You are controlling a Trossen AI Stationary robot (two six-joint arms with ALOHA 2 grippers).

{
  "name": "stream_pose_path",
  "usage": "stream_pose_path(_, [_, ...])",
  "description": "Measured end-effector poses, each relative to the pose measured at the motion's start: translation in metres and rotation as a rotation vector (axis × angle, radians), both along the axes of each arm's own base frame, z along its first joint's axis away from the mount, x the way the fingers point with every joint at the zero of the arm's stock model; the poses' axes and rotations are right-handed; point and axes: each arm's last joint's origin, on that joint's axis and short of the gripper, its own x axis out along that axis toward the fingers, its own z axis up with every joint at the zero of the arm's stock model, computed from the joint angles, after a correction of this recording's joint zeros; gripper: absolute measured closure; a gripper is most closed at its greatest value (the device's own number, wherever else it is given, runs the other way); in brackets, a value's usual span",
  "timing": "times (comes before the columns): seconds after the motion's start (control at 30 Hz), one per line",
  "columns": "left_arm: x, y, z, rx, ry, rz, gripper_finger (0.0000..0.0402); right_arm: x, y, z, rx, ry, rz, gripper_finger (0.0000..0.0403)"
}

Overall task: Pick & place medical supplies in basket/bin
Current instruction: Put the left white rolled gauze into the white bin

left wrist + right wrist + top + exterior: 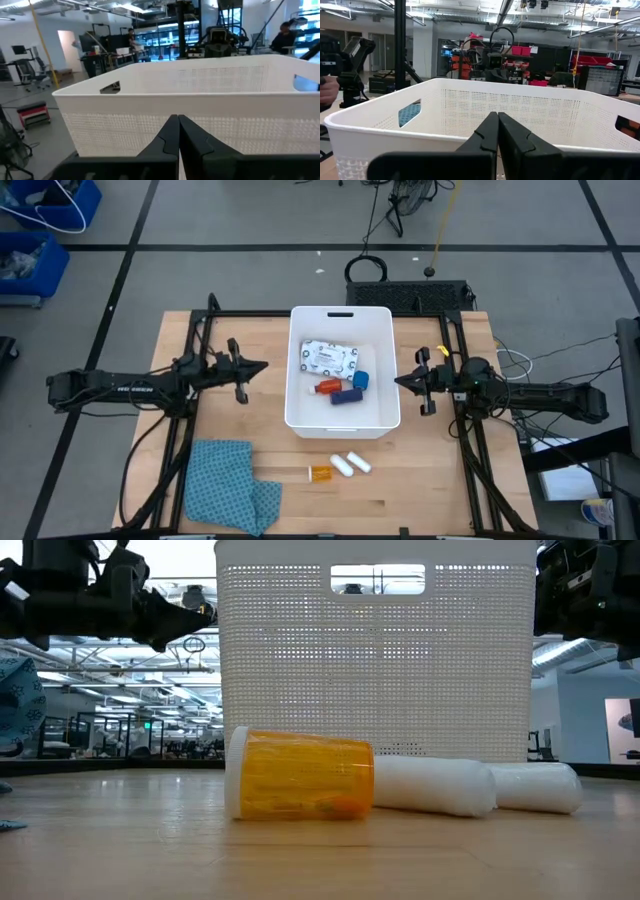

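Wooden table (420, 490), light-grained, set on a grey floor marked with dark lines; blue bins at the far left corner of the room. White tub (303, 405), rectangular with rounded corners and perforated walls, stands at the table's middle, its handle slot in the far short rim. Inside the tub: white printed packet (329, 358) lying flat toward the far end; blue tape roll (360, 380) just beside it; red bottle (327, 387) on its side; dark blue strip (345, 396) next to the bottle. On the table, near side of the tub: orange pill bottle (320, 472) on its side, and two white cylinders (351, 465) lying side by side just beside it. Blue patterned cloth (228, 484), crumpled, at the near left of the table. Left gripper (262, 366) hangs left of the tub, tips pressed together, holding nothing. Right gripper (398, 381) hangs right of the tub, tips likewise pressed together, holding nothing; both point toward the tub's long walls.
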Motion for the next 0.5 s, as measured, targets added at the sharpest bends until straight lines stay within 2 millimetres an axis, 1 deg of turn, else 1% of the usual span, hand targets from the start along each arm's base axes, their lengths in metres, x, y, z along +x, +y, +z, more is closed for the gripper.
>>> stream_pose_path(0.33, [0.0001, -0.0022, -0.0004, 0.031, 0.007, -0.009, 0.0401, 0.0002, -0.0001, -0.0008, 0.004, 0.008, -0.003, 0.0403])
stream_pose_path(0.5, [0.0001, -0.0024, -0.0004, 0.035, 0.008, -0.016, 0.0388, 0.0, -0.0001, -0.0002, 0.0, 0.002, -0.003, 0.0403])
